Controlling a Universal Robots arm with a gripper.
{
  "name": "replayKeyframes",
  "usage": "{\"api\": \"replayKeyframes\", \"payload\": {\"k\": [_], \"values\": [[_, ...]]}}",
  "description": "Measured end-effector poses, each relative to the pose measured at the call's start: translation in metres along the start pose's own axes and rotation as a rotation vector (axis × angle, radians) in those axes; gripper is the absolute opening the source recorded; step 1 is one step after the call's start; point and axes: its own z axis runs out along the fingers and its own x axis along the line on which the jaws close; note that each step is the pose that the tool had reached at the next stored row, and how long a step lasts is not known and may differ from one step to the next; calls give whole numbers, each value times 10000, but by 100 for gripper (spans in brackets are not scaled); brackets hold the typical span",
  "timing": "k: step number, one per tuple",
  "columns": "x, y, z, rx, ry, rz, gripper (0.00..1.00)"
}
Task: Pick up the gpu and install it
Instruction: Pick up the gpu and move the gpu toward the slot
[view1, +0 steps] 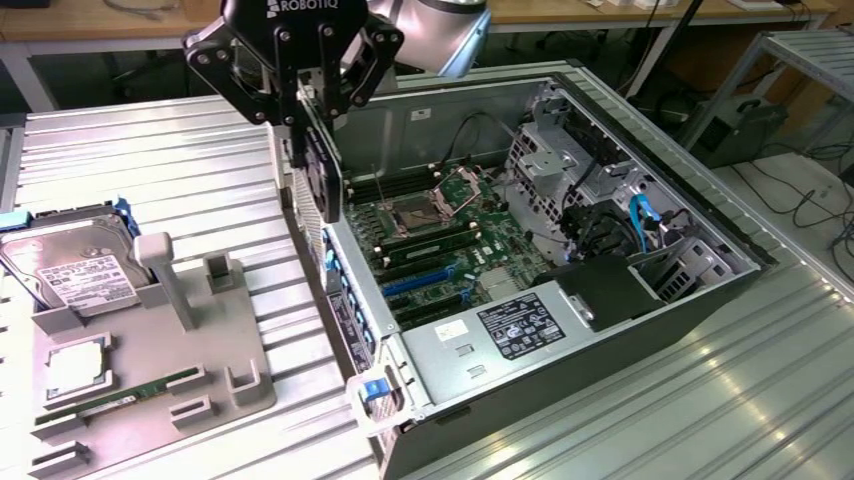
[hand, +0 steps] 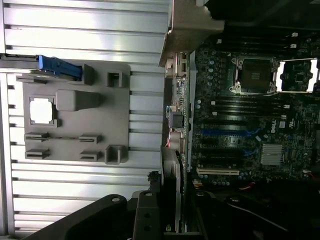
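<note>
The tool (view1: 304, 105) is clamped on the gpu (view1: 318, 175), its fingers pinching the top edge of the thin dark card. The card hangs upright and edge-on below the tool. In the exterior view it sits over the wall of the open computer case (view1: 694, 300) on the exterior view's left, above the edge of the motherboard (view1: 447, 235) and not yet seated in any slot. In the wrist view the card runs as a narrow strip (hand: 172, 185) along the boundary between the ribbed metal tabletop (hand: 75, 20) and the motherboard (hand: 240, 130), whose blue and black expansion slots lie just beside it. On the tabletop, well apart from the case, stands a grey parts fixture (view1: 160, 350) holding a silver hard drive (view1: 74, 265), a square processor (view1: 78, 365) and a green RAM stick (view1: 120, 397).
</note>
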Motion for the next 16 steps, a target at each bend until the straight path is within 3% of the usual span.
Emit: {"api": "replayKeyframes", "payload": {"k": [16], "values": [[-123, -6, 4, 0, 0, 0, 27]]}}
